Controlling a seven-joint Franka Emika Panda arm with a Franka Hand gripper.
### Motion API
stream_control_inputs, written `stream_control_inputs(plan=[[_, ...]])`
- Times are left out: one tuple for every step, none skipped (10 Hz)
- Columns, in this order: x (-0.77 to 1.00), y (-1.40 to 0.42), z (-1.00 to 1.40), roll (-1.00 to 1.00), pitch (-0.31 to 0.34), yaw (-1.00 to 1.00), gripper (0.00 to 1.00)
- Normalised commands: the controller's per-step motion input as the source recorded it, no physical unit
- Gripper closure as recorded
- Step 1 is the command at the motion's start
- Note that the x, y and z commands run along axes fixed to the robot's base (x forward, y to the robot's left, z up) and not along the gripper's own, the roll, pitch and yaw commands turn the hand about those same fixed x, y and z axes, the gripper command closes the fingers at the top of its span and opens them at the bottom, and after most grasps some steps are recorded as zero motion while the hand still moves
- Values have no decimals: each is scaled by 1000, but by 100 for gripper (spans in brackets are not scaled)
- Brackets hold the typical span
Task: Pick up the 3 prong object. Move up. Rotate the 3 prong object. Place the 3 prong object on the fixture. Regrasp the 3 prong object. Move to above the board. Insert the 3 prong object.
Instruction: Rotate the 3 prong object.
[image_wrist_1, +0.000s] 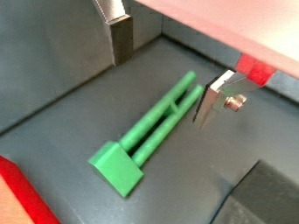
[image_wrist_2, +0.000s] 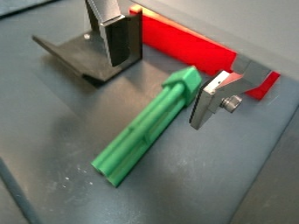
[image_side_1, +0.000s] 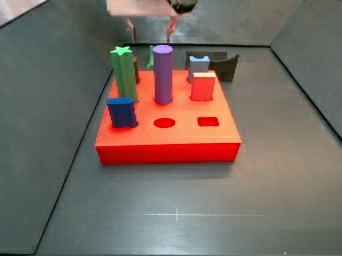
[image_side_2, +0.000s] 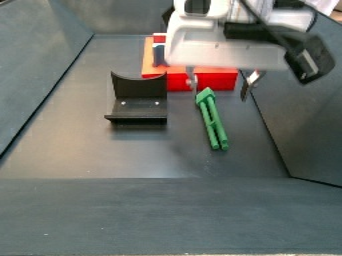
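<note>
the 3 prong object (image_wrist_2: 146, 129) lies flat on the dark floor, a green ribbed peg with a square foot at one end and its lobed tip away from the board (image_wrist_2: 187, 41). it is not gripped: in both wrist views it lies in the gap between the two silver fingers (image_wrist_1: 216, 99), touching neither as far as can be seen, so the tool (image_side_2: 219, 82) is open and hovering above it. that position looks like the line-up for the first pick, jaws set across the narrow shaft rather than the wide foot, probably because the shaft gives flat sides to clamp. in a side view the tool hangs low over the peg (image_side_2: 211, 117), with the fixture (image_side_2: 135, 98) just beside it on the floor, close at hand for the later regrasp. the board, seen in a side view (image_side_1: 167, 140), carries other pegs, with a round and a square hole free.
</note>
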Motion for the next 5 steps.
stream_control_inputs(plan=[[28,20,-1000,28,-25,-34,0],[41,26,-995,34,-19,-31,0],[45,28,-855,38,-14,-30,0],[44,28,-764,40,-9,-29,0],[40,25,-590,47,-12,-28,0]])
